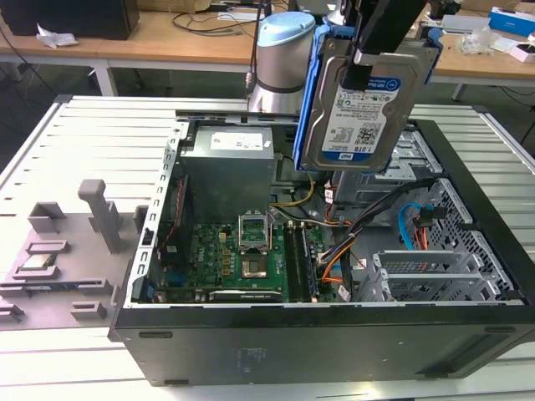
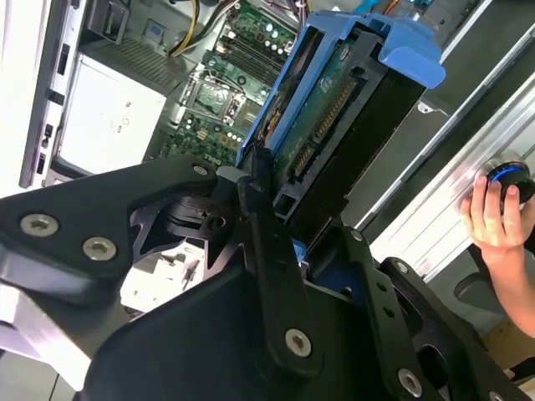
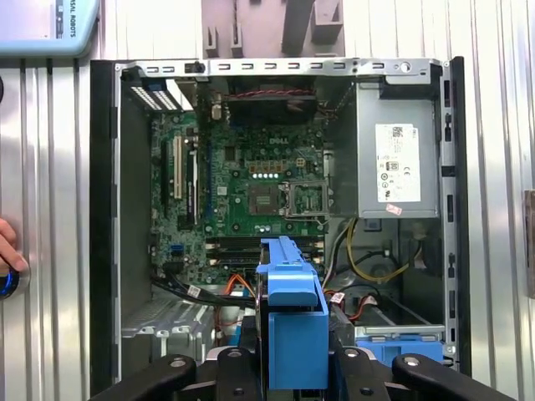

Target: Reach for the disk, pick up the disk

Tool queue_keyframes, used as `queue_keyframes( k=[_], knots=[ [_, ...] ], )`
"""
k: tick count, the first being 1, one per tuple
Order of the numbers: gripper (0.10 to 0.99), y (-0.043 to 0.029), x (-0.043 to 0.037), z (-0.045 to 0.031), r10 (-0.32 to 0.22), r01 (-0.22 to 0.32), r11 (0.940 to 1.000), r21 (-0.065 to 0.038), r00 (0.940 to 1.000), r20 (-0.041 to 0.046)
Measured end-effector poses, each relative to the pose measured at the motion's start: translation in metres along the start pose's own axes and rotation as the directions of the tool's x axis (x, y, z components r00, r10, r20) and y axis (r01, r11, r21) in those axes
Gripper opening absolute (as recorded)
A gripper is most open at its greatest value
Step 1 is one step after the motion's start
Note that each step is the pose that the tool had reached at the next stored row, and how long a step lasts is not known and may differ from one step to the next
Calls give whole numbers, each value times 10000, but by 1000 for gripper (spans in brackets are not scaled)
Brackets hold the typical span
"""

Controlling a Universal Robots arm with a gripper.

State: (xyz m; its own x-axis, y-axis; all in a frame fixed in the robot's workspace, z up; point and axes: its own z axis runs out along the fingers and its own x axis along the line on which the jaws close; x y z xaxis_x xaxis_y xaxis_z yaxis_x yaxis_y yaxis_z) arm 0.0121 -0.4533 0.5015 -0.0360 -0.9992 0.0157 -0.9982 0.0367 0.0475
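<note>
The disk [image 1: 361,113], silver with a blue-and-white label and blue side rails, hangs upright in the air above the open computer case [image 1: 318,334]. My gripper [image 1: 368,65] is shut on its upper edge from above. In the second wrist view the disk [image 2: 334,117] shows its green circuit side and connector, clamped between the black fingers [image 2: 259,225]. In the first wrist view the disk's blue rail [image 3: 292,317] stands edge-on between the gripper [image 3: 288,368] arms, over the case's drive bay area.
Inside the case lie the motherboard [image 1: 238,255], the power supply [image 1: 230,167] and orange and blue cables [image 1: 418,221]. A grey fixture [image 1: 63,251] with a small silver chip sits at the exterior view's left. A person's hand [image 2: 493,213] rests on a round button beside the case.
</note>
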Motion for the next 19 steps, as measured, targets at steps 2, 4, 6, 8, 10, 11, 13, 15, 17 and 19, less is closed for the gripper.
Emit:
queue_keyframes(
  k=[2, 4, 6, 8, 10, 11, 13, 15, 17, 19],
  knots=[
    [365, -2, 34, 2, -1, 1, 10000, 0, 10000, 0],
    [365, -3, 68, 4, -1, 1, 10000, 0, 10000, -1],
    [365, -4, 88, 6, 0, 0, 10000, 0, 10000, 0],
    [365, -5, 112, 7, 0, 0, 10000, 0, 10000, 0],
    [365, -6, 134, 8, -1, 1, 10000, 0, 10000, 0],
    [365, -6, 150, 9, 0, 0, 10000, 0, 10000, 0],
    [365, -7, 184, 10, 0, 0, 10000, 0, 10000, -1],
    [365, -8, 202, 11, 0, 0, 10000, 0, 10000, 0],
    [365, -9, 228, 13, -1, 1, 10000, 0, 10000, 0],
    [365, -10, 267, 14, 0, 0, 10000, 0, 10000, 0]
  ],
)
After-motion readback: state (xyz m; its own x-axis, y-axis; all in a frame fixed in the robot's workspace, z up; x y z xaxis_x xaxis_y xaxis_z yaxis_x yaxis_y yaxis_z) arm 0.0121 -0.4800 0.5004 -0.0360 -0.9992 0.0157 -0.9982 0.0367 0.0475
